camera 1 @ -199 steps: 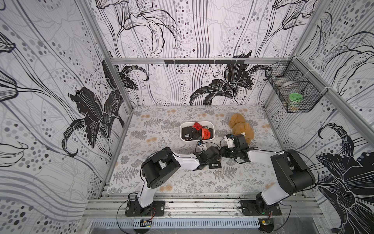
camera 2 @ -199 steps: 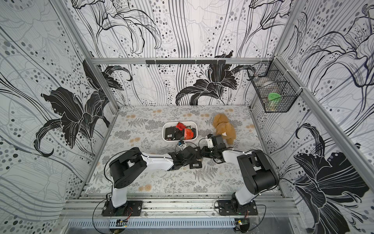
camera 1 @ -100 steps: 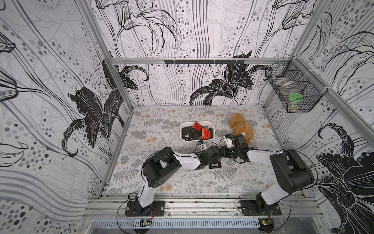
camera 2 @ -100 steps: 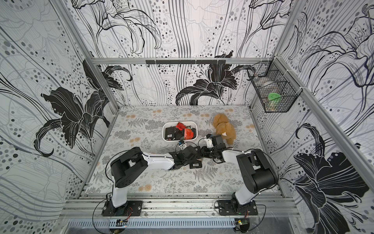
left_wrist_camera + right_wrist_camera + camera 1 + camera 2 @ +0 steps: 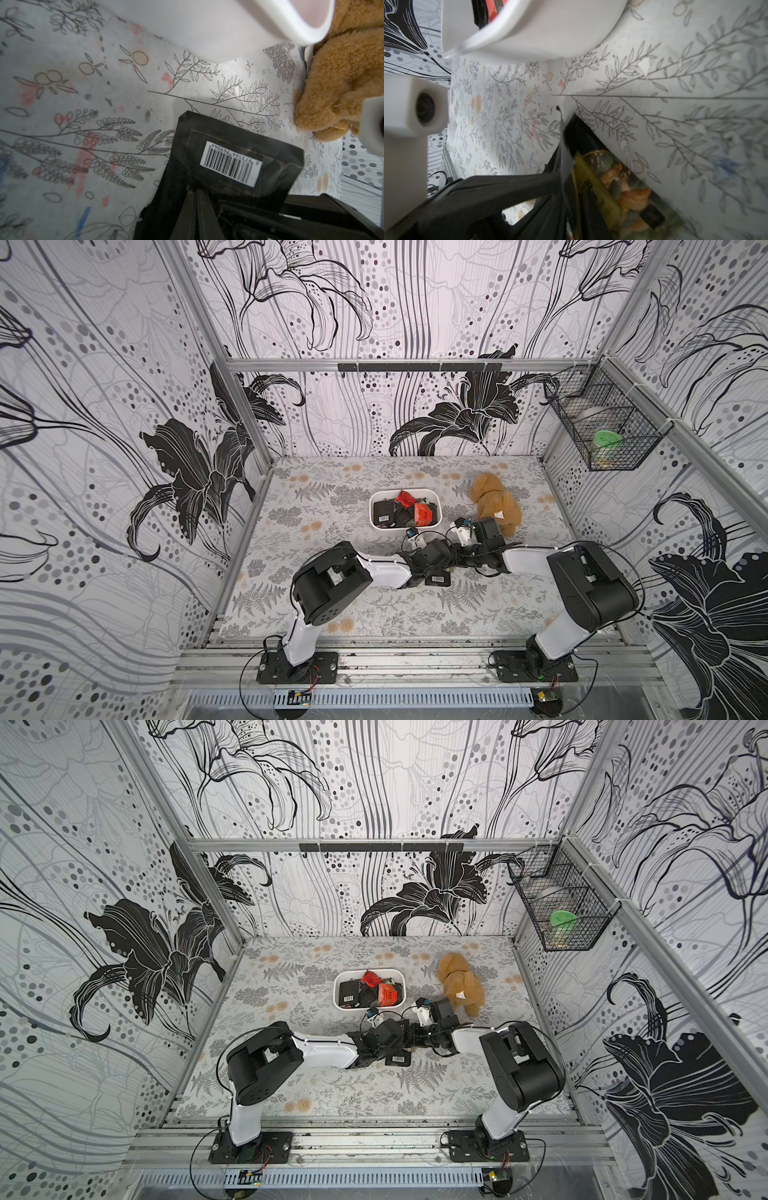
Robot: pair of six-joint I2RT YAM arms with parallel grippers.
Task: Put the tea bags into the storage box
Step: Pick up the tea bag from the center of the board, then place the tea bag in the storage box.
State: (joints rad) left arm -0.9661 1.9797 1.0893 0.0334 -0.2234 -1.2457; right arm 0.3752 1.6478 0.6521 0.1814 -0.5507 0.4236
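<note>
Both grippers have been narrowed since earlier, the right now pinching the orange-labelled tea bag [image 5: 612, 182]. The barcode tea bag [image 5: 228, 162] is pinched by the left gripper [image 5: 195, 193]; the storage box [image 5: 415, 490] is set at 12 o'clock.

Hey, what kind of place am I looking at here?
Most likely a robot test cell, not a home: a left arm and right arm bolted to a metal rail, an aluminium frame holding flower-print wall panels, and a tabletop walled on three sides.
</note>
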